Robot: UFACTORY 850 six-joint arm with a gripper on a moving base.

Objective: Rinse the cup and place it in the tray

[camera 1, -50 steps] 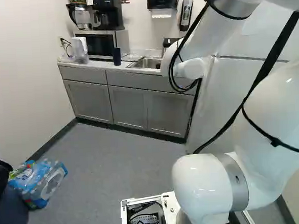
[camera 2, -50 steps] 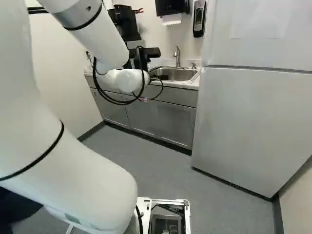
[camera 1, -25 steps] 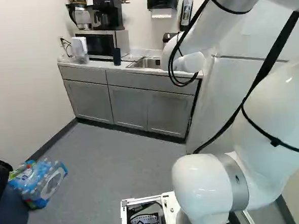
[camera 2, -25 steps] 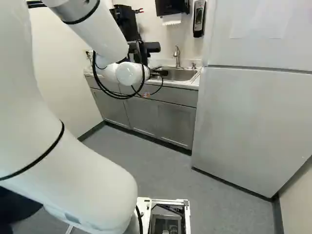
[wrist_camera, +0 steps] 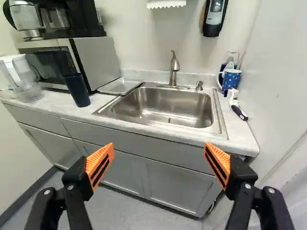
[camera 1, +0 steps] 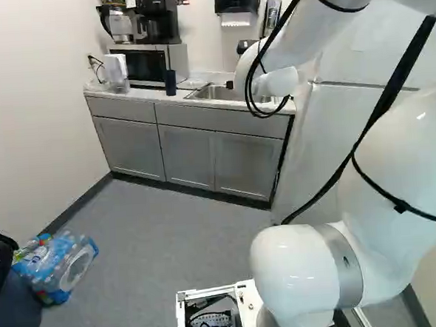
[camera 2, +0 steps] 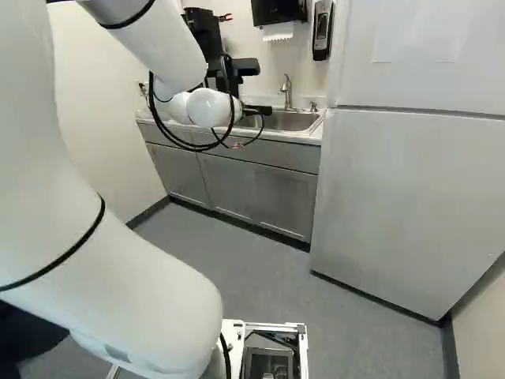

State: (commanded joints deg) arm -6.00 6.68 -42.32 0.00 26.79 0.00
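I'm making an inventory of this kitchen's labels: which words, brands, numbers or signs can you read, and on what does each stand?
None can be read.
Bottle pack: print on the wrap, too blurred.
Dispenser: a small label, too small.
Mug: light dots; no text that I can make out.

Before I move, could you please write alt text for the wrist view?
An open gripper faces a metal sink with a tap. On the counter, a dark cup and flat tray sit on one side, a spotted blue mug on the other.
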